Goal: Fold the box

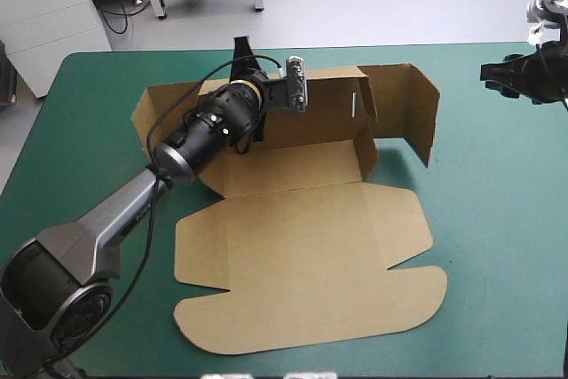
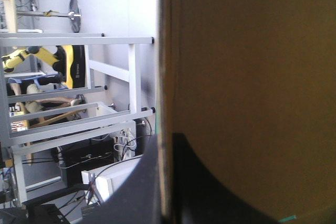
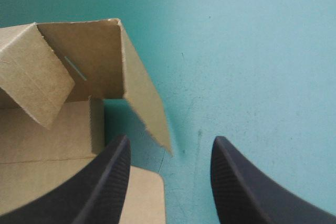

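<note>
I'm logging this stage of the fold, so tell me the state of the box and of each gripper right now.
box: partly folded, far wall and one end wall raised, lid flat on the table.
left gripper: shut on the box, at the far wall's top edge.
right gripper: open, holding nothing, apart from the box, near the raised end wall.

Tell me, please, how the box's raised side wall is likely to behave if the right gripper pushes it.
The box is thin creased board, so probably light and apt to slide on the teal-green cover. Its raised side wall stands free, so a push would likely hinge it at its crease. The left gripper, shut on the back wall, should steady it.
</note>
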Robot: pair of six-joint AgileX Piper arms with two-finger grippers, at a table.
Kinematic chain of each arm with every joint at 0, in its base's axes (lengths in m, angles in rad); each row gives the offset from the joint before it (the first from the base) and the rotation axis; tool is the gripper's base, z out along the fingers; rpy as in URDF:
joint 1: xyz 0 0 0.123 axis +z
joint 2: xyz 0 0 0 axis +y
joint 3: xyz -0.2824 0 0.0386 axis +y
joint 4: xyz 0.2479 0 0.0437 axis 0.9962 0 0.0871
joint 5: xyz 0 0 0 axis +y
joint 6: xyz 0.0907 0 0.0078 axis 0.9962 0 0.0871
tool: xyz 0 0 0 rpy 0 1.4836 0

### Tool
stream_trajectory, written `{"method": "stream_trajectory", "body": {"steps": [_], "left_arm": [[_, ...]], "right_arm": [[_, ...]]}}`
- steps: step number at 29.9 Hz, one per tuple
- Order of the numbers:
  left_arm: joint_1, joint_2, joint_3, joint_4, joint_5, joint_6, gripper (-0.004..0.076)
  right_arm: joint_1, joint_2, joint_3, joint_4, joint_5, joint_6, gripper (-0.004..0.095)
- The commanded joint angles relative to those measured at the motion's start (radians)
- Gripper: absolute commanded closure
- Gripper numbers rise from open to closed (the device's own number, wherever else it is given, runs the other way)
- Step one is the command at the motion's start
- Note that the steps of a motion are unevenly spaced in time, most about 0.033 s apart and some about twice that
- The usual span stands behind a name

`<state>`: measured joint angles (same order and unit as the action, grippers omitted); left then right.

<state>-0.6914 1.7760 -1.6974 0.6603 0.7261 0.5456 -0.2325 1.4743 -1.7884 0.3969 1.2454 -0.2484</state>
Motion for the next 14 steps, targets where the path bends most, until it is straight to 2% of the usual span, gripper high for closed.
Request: {"method": "stream_trajectory", "body": {"steps": [1, 3, 9, 14], "left_arm": [[-0.053, -0.074, 0.033, 0.21, -0.12, -0.221, 0.0756], [-0.066, -0.075, 0.054, 0.277, -0.133, -0.3, 0.0756], [-0.107, -0.075, 0.054, 0.225, -0.113, -0.307, 0.0756], [-0.121, -0.072, 0.054, 0.219, -0.115, -0.307, 0.0756]], "right_arm": [[-0.006, -0.002, -0.034, 0.033, -0.029, -0.013, 0.0471], [-0.006, 0.016, -0.034, 0.054, -0.031, -0.022, 0.0471], [-0.006, 0.056, -0.068, 0.054, -0.077, -0.031, 0.0471], [-0.004, 0.15, -0.198, 0.058, -0.018, -0.017, 0.0471]]}}
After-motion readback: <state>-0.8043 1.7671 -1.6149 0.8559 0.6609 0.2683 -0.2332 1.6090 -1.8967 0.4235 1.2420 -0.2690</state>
